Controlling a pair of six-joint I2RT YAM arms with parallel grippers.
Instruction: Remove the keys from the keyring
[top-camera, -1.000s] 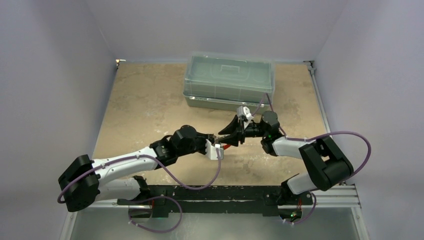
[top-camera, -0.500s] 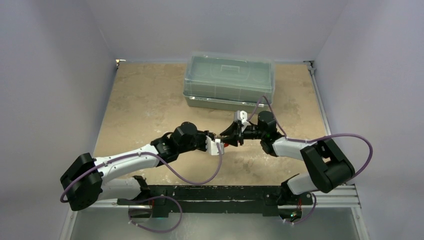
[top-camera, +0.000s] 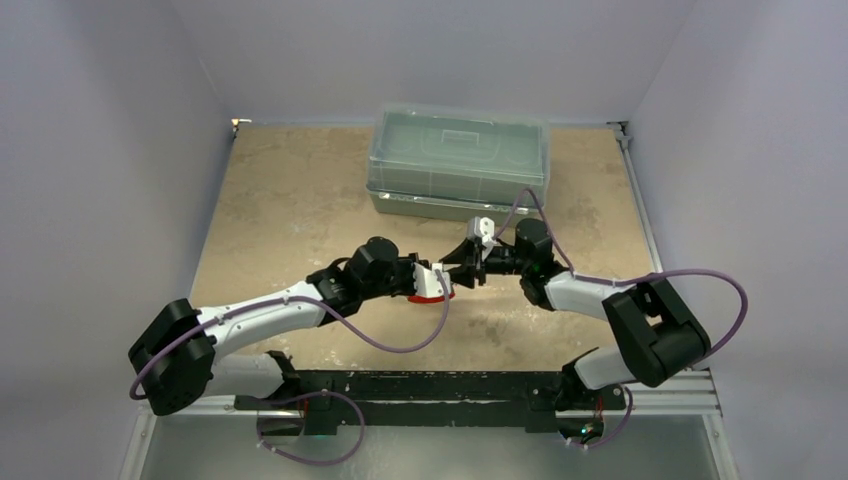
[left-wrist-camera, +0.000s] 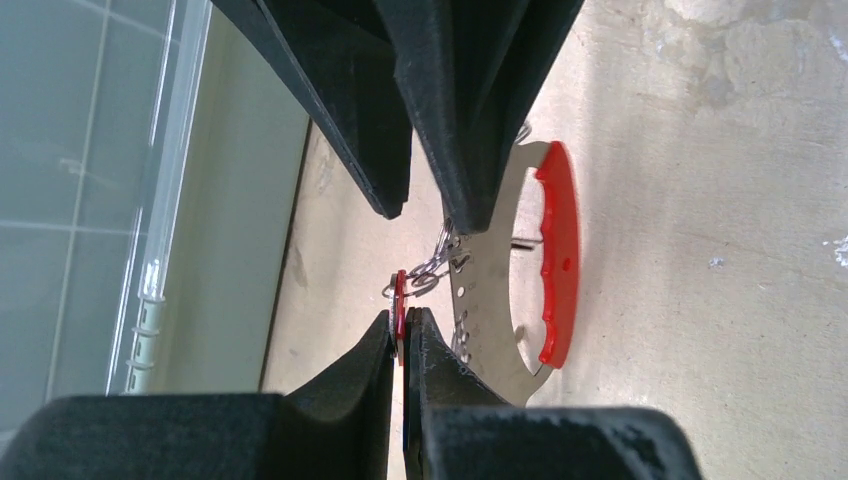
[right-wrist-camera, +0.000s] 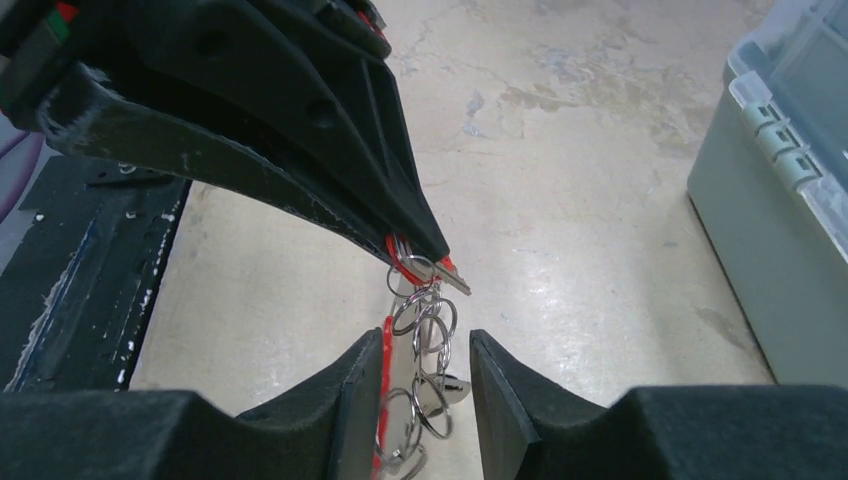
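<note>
My left gripper (left-wrist-camera: 402, 318) is shut on the red head of one of the keys (left-wrist-camera: 399, 300), which stands edge-on between its fingertips. A short chain of thin metal rings (right-wrist-camera: 430, 330) links that key to the keyring (left-wrist-camera: 500, 230), a silvery crescent with a red outer edge, hanging just above the table. My right gripper (right-wrist-camera: 425, 338) is open around the rings and the crescent; the red edge lies against one finger and the other stands clear. A silvery key (right-wrist-camera: 452, 388) hangs low among the rings. From above, both grippers (top-camera: 452, 274) meet mid-table.
A large clear plastic box (top-camera: 458, 160) with its lid on stands at the back of the tan table (top-camera: 290, 210), close behind the two grippers. Its wall shows at the right wrist view's right edge (right-wrist-camera: 780, 260). Purple cables loop off both arms.
Both grippers have shifted slightly toward the box, staying together. The left wrist has turned, and the keyring's red edge now shows below it.
</note>
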